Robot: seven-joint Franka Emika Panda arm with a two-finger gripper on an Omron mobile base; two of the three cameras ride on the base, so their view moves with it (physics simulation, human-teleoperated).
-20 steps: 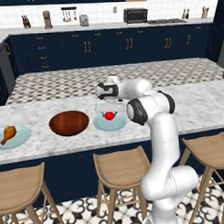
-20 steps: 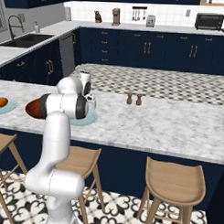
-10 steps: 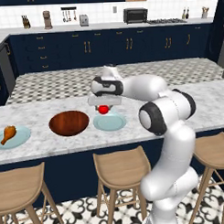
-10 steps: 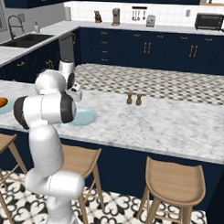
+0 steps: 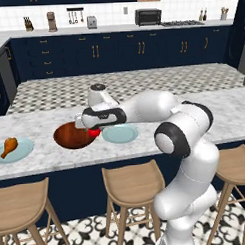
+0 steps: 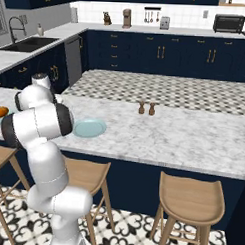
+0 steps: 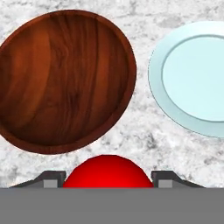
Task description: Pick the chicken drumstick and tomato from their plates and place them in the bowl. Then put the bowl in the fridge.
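My gripper is shut on the red tomato, held well above the counter between the bowl and the right plate. In the hand view the tomato sits between my fingertips, with the dark wooden bowl empty at upper left and the empty pale-blue plate at upper right. The bowl lies left of that plate. The chicken drumstick rests on the other plate at the far left; the drumstick also shows at the left edge. A grey strip at the right edge looks like the fridge.
Salt and pepper shakers stand on the far side of the island. Wooden stools line the counter's near edge. Navy cabinets and a back counter with a toaster oven run behind.
The tomato has left the right plate: my gripper lifted it and carried it left, to the gap beside the bowl's rim. The plate it sat on is now bare.
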